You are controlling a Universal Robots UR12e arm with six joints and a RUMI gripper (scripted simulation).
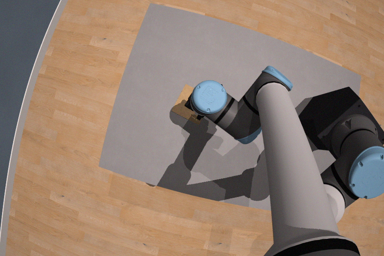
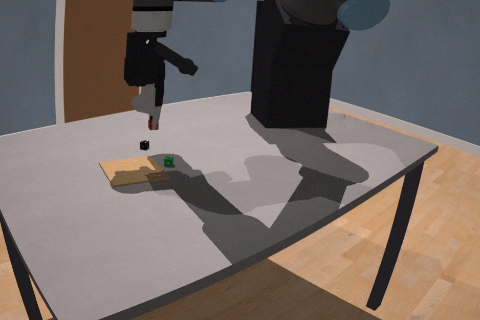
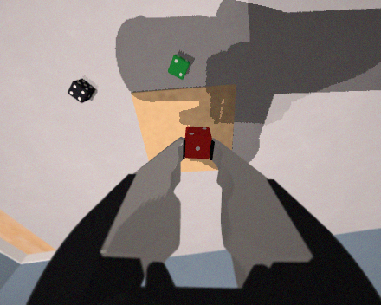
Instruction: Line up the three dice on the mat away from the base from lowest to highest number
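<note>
1. Right at the mat (image 1: pixel 185 93) (image 2: pixel 124 167) (image 3: pixel 161 117), we have a tan square lying on the table (image 1: pixel 161 60) (image 2: pixel 116 231) (image 3: pixel 313 173), carrying the arm's shadow across part of its top.
2. Up above table level, the gripper (image 1: pixel 188 103) (image 2: pixel 153 121) (image 3: pixel 196 139) has its fingers closed on the red die (image 2: pixel 150 124) (image 3: pixel 197 143), one on each side! The wrist view sets that die against the mat, with a single pip on the face below its upper edge.
3. Just beside the mat, the green die (image 2: pixel 168 161) (image 3: pixel 178 67) sits on the table, off the mat and in shadow. Two pips show on its face in the wrist view.
4. A little farther from the mat comes the black die (image 2: pixel 144 145) (image 3: pixel 80 91), also on the table, its white pips showing.
5. Well apart from the mat stands the black pedestal (image 1: pixel 325 107) (image 2: pixel 298 76), in both the top and exterior views.
6. Now compare the angles: exterior and wrist catch all three dice, while from the top they're out of sight, with the blue wrist cap (image 1: pixel 209 96) covering one corner of the mat. Only the exterior picks up the brown door panel (image 2: pixel 100 37), far behind the mat.
</note>
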